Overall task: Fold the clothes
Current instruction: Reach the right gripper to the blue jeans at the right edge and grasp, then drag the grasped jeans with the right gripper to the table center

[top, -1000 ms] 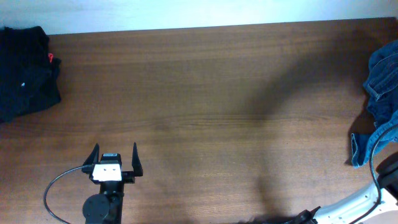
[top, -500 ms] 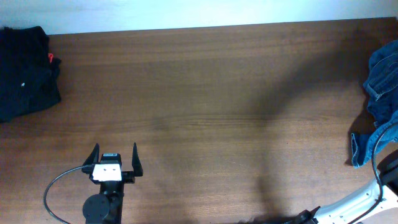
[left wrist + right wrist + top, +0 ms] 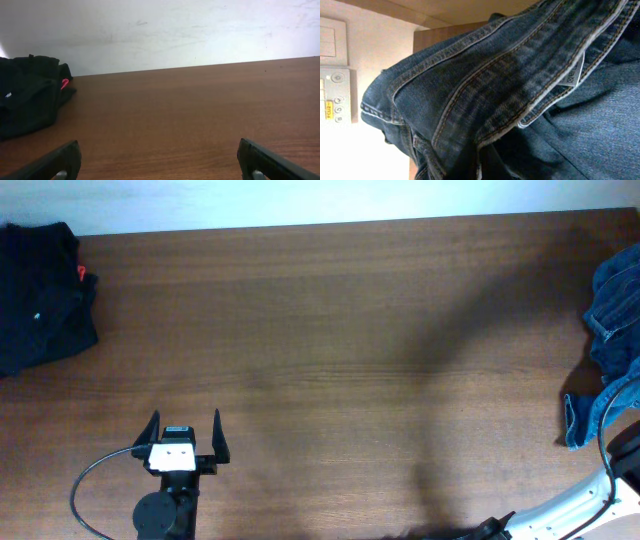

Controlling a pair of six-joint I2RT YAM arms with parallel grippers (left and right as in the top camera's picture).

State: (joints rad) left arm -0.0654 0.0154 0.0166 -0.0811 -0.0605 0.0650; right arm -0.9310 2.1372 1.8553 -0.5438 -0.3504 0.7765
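The clothes, a pair of blue denim jeans (image 3: 615, 330), lie bunched at the table's right edge and run partly out of the overhead view. In the right wrist view denim (image 3: 495, 90) with seams and a white label fills most of the frame, and its folds gather at the bottom middle where the jaws sit. My right gripper's fingers are hidden under the cloth, shut on the jeans. Only its white arm (image 3: 570, 515) shows from above. My left gripper (image 3: 186, 420) rests near the front left, wide open (image 3: 160, 167) with nothing between its fingers, far from the jeans.
A black garment pile (image 3: 40, 290) with a small red tag lies at the back left corner, also seen in the left wrist view (image 3: 27, 100). The brown wooden table (image 3: 330, 330) ends at a white wall behind. A cable (image 3: 90, 480) loops beside the left arm.
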